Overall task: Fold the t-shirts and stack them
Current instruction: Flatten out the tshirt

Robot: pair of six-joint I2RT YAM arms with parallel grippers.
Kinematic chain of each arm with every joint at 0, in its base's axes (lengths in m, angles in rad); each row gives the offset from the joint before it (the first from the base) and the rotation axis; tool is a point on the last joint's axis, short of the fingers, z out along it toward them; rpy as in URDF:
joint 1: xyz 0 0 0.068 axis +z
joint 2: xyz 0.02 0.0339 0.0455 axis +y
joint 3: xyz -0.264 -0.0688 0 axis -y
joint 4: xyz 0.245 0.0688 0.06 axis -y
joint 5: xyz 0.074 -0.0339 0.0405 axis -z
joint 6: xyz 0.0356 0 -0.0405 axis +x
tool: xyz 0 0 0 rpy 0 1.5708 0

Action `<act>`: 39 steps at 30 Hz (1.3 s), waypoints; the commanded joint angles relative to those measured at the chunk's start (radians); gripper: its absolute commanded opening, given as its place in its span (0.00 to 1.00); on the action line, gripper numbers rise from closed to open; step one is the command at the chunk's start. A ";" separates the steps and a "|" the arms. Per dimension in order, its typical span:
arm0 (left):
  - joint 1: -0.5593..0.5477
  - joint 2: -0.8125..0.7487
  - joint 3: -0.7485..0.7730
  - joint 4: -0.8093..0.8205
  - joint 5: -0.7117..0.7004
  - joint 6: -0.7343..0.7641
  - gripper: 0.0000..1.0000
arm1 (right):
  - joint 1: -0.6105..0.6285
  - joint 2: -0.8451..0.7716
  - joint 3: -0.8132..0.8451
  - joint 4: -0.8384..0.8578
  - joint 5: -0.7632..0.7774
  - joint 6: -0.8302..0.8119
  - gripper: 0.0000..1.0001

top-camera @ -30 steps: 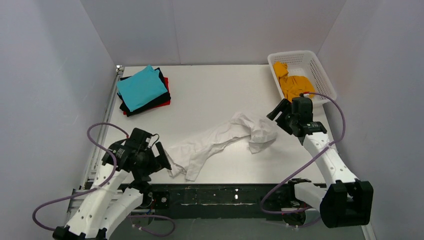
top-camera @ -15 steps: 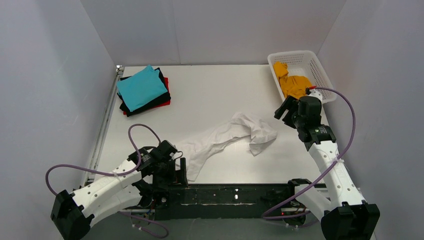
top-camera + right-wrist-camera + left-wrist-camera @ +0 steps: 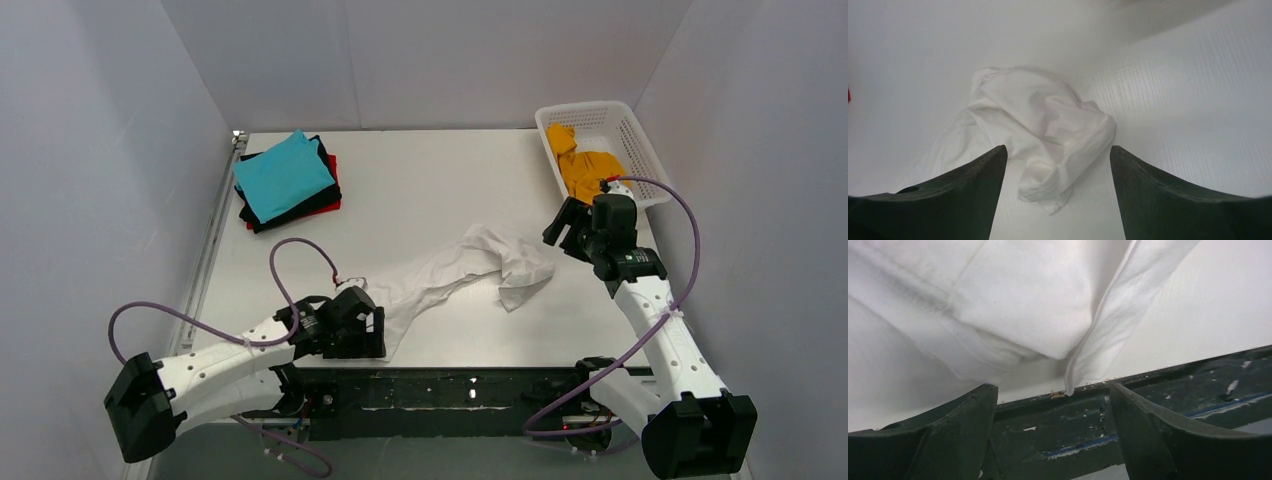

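Left arm (image 3: 230,362): a second ago it was already near the near edge by the shirt's left end, now it lies low there, a little further right. Left fingers (image 3: 960,432): spread wide about the near hem of the white t-shirt (image 3: 450,272), gripping nothing. Right fingers (image 3: 1173,200): spread, empty, little moved, above the bunched right end. White t-shirt: crumpled, twisted into a long diagonal from the table's near edge to mid-right

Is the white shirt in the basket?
No, the white shirt lies crumpled on the table, while the basket holds an orange shirt.
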 commanded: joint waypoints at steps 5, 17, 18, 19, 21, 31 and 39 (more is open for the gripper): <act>-0.115 0.181 0.074 -0.021 -0.117 -0.009 0.67 | 0.002 -0.004 -0.008 0.008 0.006 -0.018 0.83; -0.174 0.241 0.122 -0.051 -0.174 -0.040 0.62 | 0.002 0.003 -0.010 0.015 0.016 -0.020 0.83; -0.174 0.248 0.126 -0.051 -0.172 -0.041 0.62 | 0.002 0.003 -0.009 0.015 0.021 -0.021 0.83; -0.175 0.256 0.135 -0.057 -0.165 -0.038 0.61 | 0.002 0.003 -0.009 0.016 0.022 -0.021 0.83; -0.180 0.263 0.149 -0.083 -0.170 -0.038 0.60 | 0.002 0.003 -0.007 0.014 0.021 -0.023 0.83; -0.180 0.365 0.177 -0.073 -0.131 -0.044 0.43 | 0.003 -0.010 -0.001 0.000 0.048 -0.030 0.83; -0.180 0.349 0.151 -0.069 -0.152 -0.059 0.37 | 0.002 -0.024 0.001 -0.005 0.052 -0.033 0.83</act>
